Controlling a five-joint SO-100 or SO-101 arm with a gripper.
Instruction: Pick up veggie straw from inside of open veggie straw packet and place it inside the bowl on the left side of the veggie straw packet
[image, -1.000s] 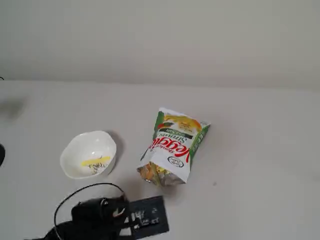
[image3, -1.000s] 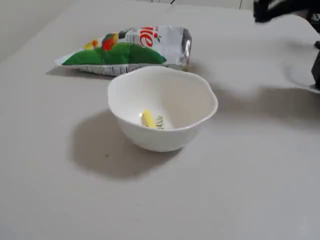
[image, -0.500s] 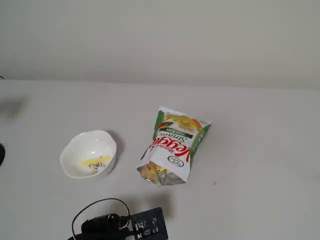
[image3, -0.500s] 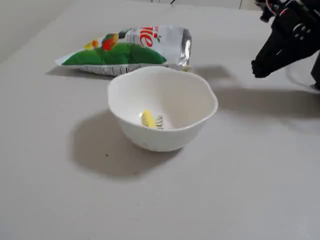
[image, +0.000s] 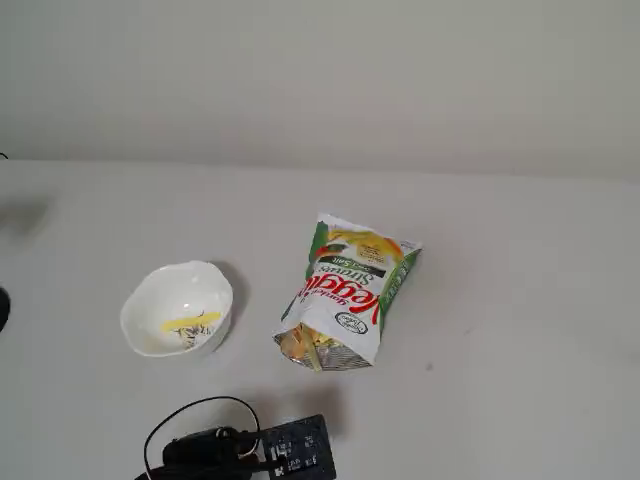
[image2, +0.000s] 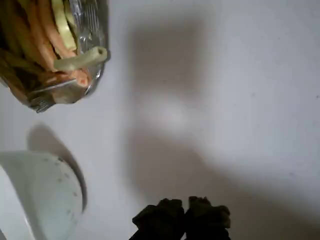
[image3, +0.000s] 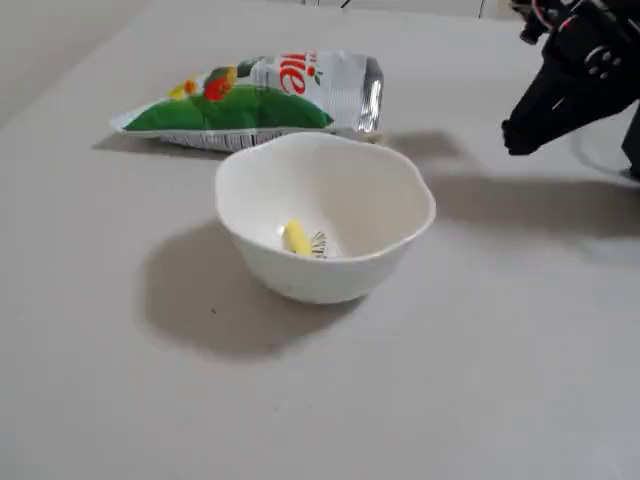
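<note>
Closest to the wrist camera, the hand (image2: 181, 220) sits at six o'clock, its two dark fingertips pressed together and holding nothing, low over bare surface (image2: 225, 100). From it, the packet (image2: 47, 55) mouth lies toward ten o'clock, well apart. One pale straw (image2: 80, 59) pokes out of that mouth, its long axis running roughly nine to three and tilted slightly up at the right end, lying across the orange ones. Between hand and packet, at eight o'clock, is the bowl (image2: 40, 195). In both fixed views a short yellow piece (image3: 295, 238) already rests inside the bowl, probably a straw, though the blur leaves that unsure.
</note>
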